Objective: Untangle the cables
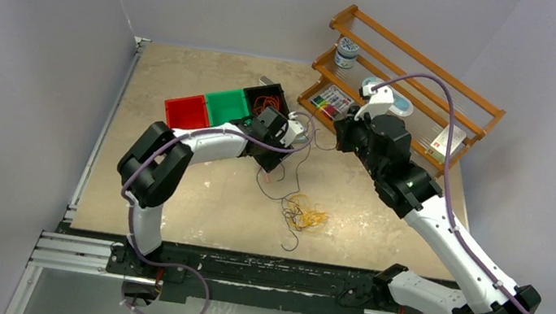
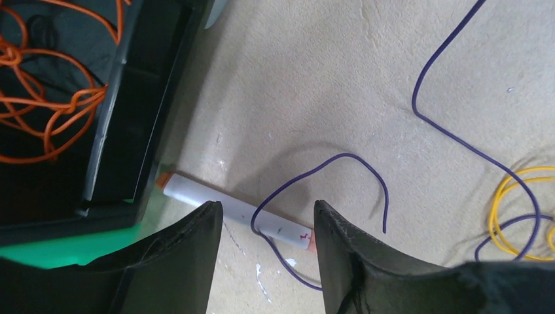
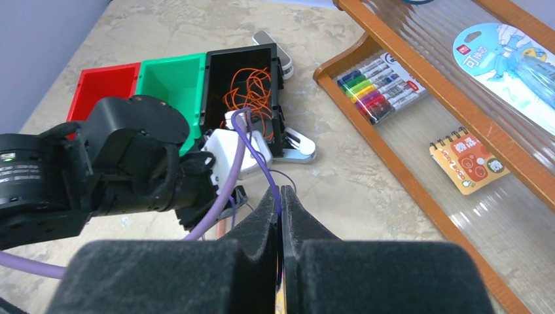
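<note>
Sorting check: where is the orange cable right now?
In the right wrist view, the orange cable lies inside the black bin, right of the green bin.

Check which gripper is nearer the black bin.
Left. The left gripper is open just beside the black bin; the right gripper, shut on the dark cable, sits farther, toward the wooden rack.

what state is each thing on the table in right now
left pincer: open over the white pen and purple wire
right pincer: shut on the purple wire
purple wire: trailing loose across the table, crossing the yellow cable
yellow cable: loose coil on the table
orange cable: bunched inside the black bin
green bin: empty
red bin: empty
white pen: lying flat
</note>
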Motion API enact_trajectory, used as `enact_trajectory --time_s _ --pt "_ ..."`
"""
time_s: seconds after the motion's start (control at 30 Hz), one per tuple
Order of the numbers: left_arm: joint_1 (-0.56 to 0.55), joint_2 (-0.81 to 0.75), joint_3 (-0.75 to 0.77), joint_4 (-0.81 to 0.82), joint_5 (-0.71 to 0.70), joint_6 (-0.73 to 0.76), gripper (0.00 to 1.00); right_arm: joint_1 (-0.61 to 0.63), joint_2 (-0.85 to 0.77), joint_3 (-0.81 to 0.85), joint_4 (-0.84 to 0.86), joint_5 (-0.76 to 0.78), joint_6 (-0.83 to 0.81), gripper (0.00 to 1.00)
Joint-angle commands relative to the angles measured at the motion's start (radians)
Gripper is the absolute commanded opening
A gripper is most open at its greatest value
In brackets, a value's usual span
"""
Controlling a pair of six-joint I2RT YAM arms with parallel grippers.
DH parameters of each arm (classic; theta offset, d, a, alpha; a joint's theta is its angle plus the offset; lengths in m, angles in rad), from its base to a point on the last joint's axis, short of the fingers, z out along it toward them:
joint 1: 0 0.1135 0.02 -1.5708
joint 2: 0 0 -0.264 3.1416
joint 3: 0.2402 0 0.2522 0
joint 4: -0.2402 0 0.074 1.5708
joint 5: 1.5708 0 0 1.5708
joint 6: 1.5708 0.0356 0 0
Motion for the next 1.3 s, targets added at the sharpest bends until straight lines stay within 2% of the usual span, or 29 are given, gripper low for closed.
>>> enact_trajectory --time_s 0.0,0.3,0.47,0.53,0.73,0.83,1.07,1.27 --pt "0.013 0.02 0.062 0.025 0.031 0.049 0.52 -0.009 -0.01 0.01 0.035 -0.031 -0.001 0.0" --pt "0.026 0.044 0.078 0.032 0.029 0.059 0.29 -0.011 -0.014 0.006 0.036 -0.05 0.0 0.0" --pt "0.033 0.04 0.068 0.035 0.038 0.056 0.21 -0.012 -0.019 0.006 0.036 -0.05 0.0 0.0" --pt "0.033 0.039 0.067 0.035 0.041 0.052 0.14 -0.012 -0.019 0.006 0.035 -0.05 0.0 0.0" --pt "0.036 -0.014 0.053 0.068 0.038 0.03 0.01 -0.014 -0.041 0.003 0.047 -0.04 0.001 0.0" --pt "0.04 -0.079 0.035 0.099 0.02 -0.004 0.0 -0.013 -0.059 -0.002 0.065 -0.04 -0.005 0.0" --pt "0.044 -0.337 -0.065 0.197 -0.008 -0.085 0.0 -0.013 -0.123 -0.002 0.169 -0.085 -0.027 0.0" --pt "0.081 -0.492 -0.201 0.325 -0.23 -0.161 0.0 -0.013 -0.071 0.072 0.276 -0.147 -0.05 0.0"
